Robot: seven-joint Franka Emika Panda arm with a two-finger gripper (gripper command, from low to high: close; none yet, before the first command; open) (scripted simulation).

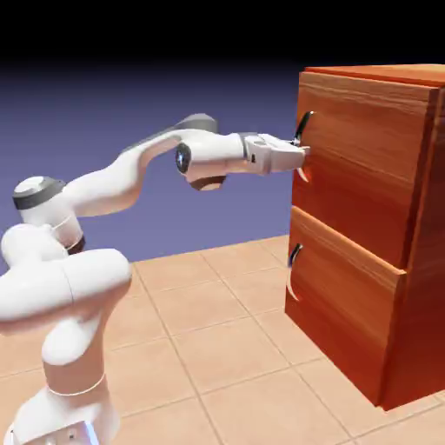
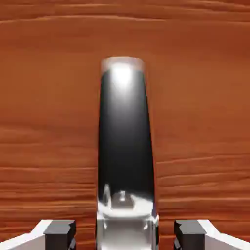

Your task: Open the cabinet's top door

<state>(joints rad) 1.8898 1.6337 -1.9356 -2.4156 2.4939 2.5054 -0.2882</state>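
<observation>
- The cabinet (image 1: 348, 174) is boxy, its reddish-brown wood streaked with wavy grain.
- Its top door (image 1: 361, 161) is the flat upper panel, above a matching lower panel (image 1: 343, 287), at the exterior view's right.
- The top door's handle (image 2: 126, 132) is a smooth, glossy bow, dark with silvery highlights.
- The claw (image 2: 125, 235) stands partly open, fingertips either side of that handle, a gap showing on each side; no grip visible.
- Pale square tiles cover the floor (image 1: 235, 348).

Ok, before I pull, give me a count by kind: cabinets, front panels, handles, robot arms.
Cabinets: 1
Front panels, upper and lower: 2
Handles, upper and lower: 2
Robot arms: 1
Total: 6
</observation>
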